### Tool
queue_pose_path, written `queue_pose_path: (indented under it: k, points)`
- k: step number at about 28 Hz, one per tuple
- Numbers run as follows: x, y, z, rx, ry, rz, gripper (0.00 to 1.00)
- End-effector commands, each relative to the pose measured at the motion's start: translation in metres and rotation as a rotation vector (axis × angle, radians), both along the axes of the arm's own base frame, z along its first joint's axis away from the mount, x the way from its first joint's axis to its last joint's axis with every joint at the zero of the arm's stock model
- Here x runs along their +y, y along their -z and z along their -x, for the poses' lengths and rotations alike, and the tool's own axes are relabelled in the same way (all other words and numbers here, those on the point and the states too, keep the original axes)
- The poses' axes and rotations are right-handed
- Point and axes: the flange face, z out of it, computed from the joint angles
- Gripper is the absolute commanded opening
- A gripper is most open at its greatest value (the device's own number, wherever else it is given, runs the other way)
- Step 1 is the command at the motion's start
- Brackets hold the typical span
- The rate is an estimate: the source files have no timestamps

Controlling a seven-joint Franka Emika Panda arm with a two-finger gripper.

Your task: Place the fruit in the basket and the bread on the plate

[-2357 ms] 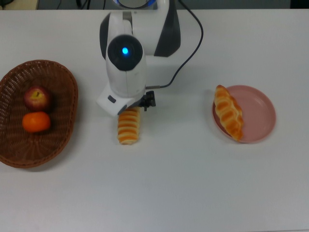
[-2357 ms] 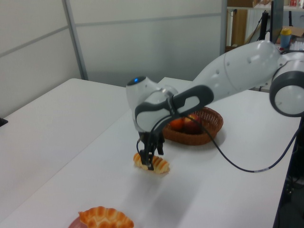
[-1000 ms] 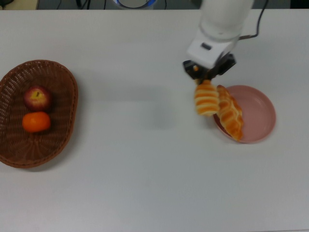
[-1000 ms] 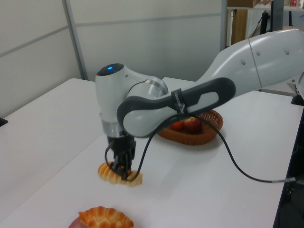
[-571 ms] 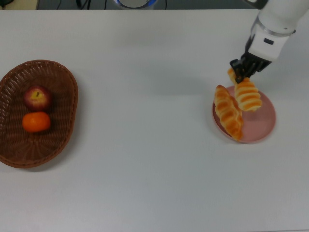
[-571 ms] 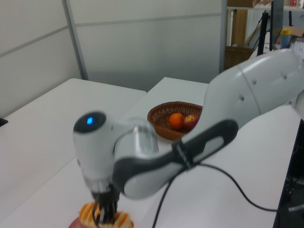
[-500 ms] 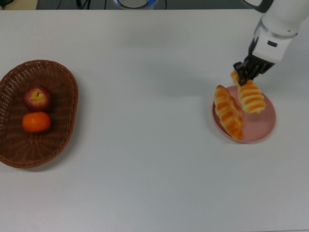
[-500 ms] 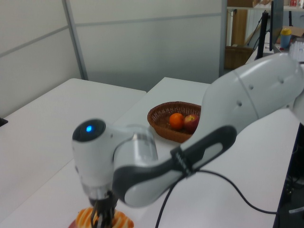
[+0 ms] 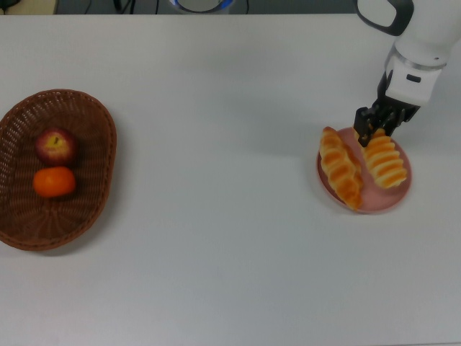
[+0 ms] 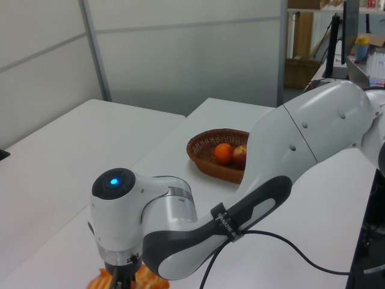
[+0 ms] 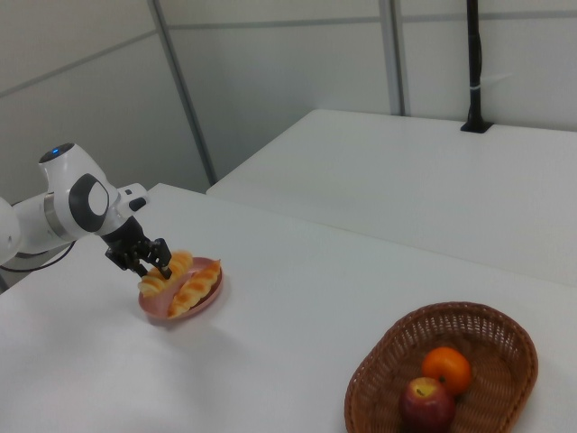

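On the pink plate (image 9: 398,182), at the top view's right: two loaves, side by side.

Item 1, ribbed loaf (image 9: 384,163). Golden-brown, pale cross stripes, lying lengthwise on the plate's right half in the top view. My gripper (image 9: 372,126) is at its upper end, fingers opening at that end. Whether the loaf's full weight is already on the plate I cannot tell; its lower end appears to rest there.

Item 2, braided loaf (image 9: 341,167). Golden-brown, pointed ends, lying on the plate's left edge in the top view, one tip reaching past the rim. Just beside the ribbed loaf; whether they touch is unclear.

Item 3, basket (image 9: 95,189). Brown wicker, oval, well apart at the top view's left. Holds the apple (image 9: 55,146), dark red with a yellow patch, and the mandarin (image 9: 53,182), bright orange, next to each other.

Step in hand, by my judgement: releasing the ribbed loaf, the last item to be placed. To do it well: settle the held end low so it does not drop or roll, open the fingers along the loaf's width without dragging it, keep clear of the braided loaf so it is not nudged off the rim, then lift straight up.
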Motion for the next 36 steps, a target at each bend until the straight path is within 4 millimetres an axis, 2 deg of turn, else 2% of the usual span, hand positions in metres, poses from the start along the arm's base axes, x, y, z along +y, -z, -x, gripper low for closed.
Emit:
queue_pose_path:
  k: [1,6,10,11,12,16,17,21,22,26,27,31,32,36]
  points:
    - [-0.001,-0.011,-0.001,-0.020,0.025,-0.013,1.00]
    - [-0.011,-0.034,0.000,-0.020,0.112,-0.021,1.00]
    - [-0.038,-0.071,0.002,-0.003,0.163,0.006,1.00]
    - [-0.049,-0.080,0.000,0.002,0.182,0.005,1.00]
    - [-0.073,-0.099,-0.006,0.013,0.226,-0.009,1.00]
    - [-0.117,-0.140,-0.010,0.043,0.278,-0.063,1.00]
    - [-0.145,-0.157,-0.012,0.065,0.297,-0.079,1.00]
    - [-0.195,-0.186,-0.012,0.107,0.329,-0.113,1.00]
    - [-0.222,-0.194,-0.013,0.138,0.347,-0.130,1.00]
    - [-0.271,-0.205,-0.009,0.211,0.387,-0.164,1.00]
    - [-0.290,-0.208,-0.002,0.258,0.399,-0.156,1.00]
    - [-0.320,-0.213,0.014,0.355,0.437,-0.120,1.00]
    - [-0.338,-0.215,0.018,0.373,0.466,-0.117,1.00]
    - [-0.364,-0.218,0.018,0.366,0.488,-0.129,1.00]
